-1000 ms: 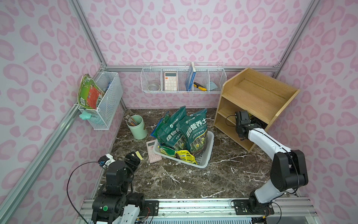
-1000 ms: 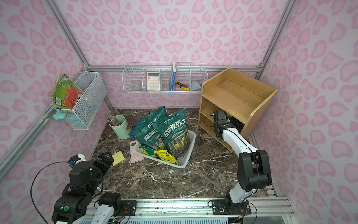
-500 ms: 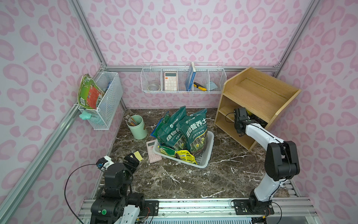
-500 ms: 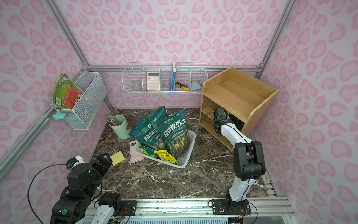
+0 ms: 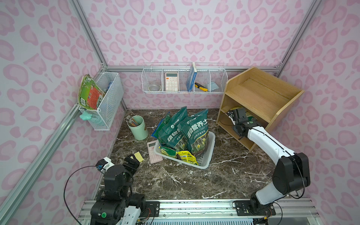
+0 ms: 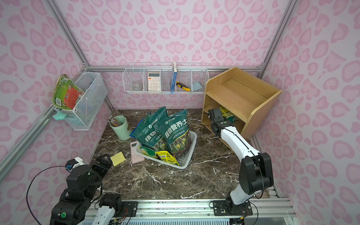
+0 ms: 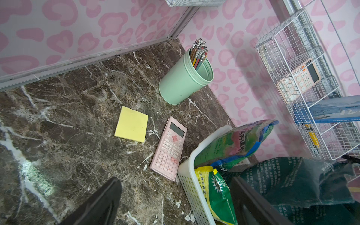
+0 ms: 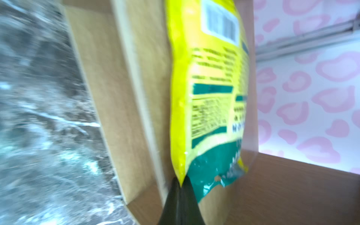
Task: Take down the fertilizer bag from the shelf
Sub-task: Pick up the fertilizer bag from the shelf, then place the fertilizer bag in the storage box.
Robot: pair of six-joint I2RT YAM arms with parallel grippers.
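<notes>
The right gripper (image 8: 181, 183) is pinched on a corner of the yellow fertilizer bag (image 8: 210, 87), inside the shelf (image 5: 261, 93). Draw it straight out slowly, since that thin corner could slip; the left gripper (image 5: 134, 158) hangs wide open, far from the shelf

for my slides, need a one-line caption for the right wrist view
Right arm's jaws shut on the edge of the yellow-and-green fertilizer bag inside the light-wood shelf.
</notes>
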